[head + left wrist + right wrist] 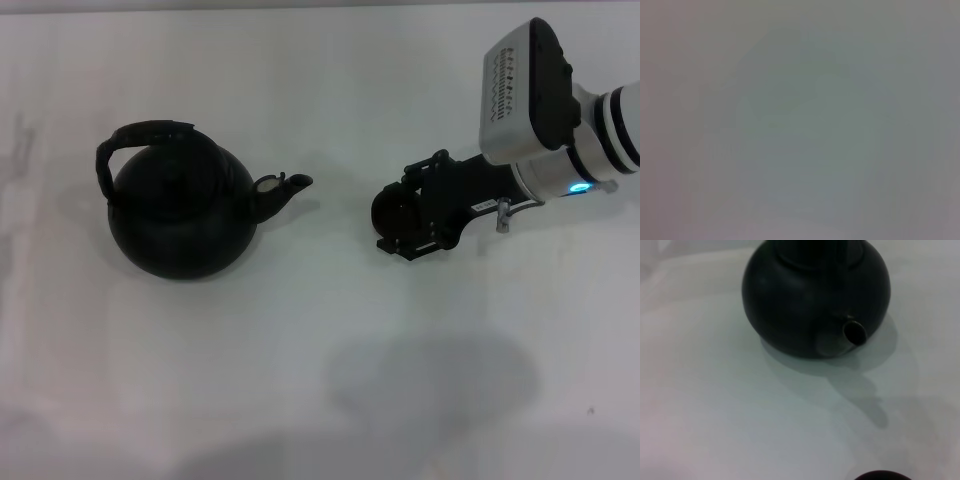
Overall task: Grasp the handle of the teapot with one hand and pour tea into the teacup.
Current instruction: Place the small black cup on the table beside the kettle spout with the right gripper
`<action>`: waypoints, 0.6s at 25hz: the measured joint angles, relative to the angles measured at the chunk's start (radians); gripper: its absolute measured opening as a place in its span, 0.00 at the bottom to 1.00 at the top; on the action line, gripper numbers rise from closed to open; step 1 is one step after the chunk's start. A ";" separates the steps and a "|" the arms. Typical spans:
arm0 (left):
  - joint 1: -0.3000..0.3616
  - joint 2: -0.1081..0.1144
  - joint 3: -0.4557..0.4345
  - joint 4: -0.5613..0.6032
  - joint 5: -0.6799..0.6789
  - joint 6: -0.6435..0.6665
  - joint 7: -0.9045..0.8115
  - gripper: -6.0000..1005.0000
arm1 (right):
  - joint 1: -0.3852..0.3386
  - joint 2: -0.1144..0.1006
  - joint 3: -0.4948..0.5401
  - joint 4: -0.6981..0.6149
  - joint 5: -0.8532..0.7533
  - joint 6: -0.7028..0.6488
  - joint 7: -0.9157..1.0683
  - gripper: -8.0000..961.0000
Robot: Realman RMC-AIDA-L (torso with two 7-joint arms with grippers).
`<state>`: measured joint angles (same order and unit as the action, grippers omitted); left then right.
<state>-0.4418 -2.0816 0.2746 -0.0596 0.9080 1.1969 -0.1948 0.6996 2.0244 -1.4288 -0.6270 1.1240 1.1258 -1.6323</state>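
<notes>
The teapot is a round matte-black pot standing on the white table at the left. Its arched black handle spans the top, and its short spout points right toward the teacup. My right gripper reaches in from the right. Its jaws stand on either side of the small dark teacup, close against it. In the right wrist view the teapot faces me with its spout, and the teacup's rim shows at the edge. My left gripper is out of view.
The white table carries only the teapot and teacup. The right arm's grey wrist housing sits at the upper right. The left wrist view is a plain grey blur.
</notes>
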 joint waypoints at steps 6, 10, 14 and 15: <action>-0.001 0.000 0.000 0.000 0.000 0.001 0.000 0.83 | -0.004 0.000 -0.007 0.007 0.002 -0.027 0.009 0.76; -0.001 -0.001 0.000 0.002 -0.004 0.001 0.000 0.83 | -0.009 -0.001 -0.008 0.007 0.003 -0.040 0.012 0.76; -0.002 -0.001 0.000 0.003 -0.004 0.001 0.000 0.83 | -0.010 -0.002 -0.005 0.017 0.004 -0.045 0.012 0.76; -0.002 -0.001 0.000 0.003 -0.004 0.002 0.000 0.83 | -0.009 -0.003 -0.004 0.020 0.004 -0.047 0.012 0.76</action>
<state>-0.4433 -2.0831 0.2746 -0.0570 0.9042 1.1987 -0.1948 0.6902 2.0215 -1.4332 -0.6069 1.1275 1.0788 -1.6198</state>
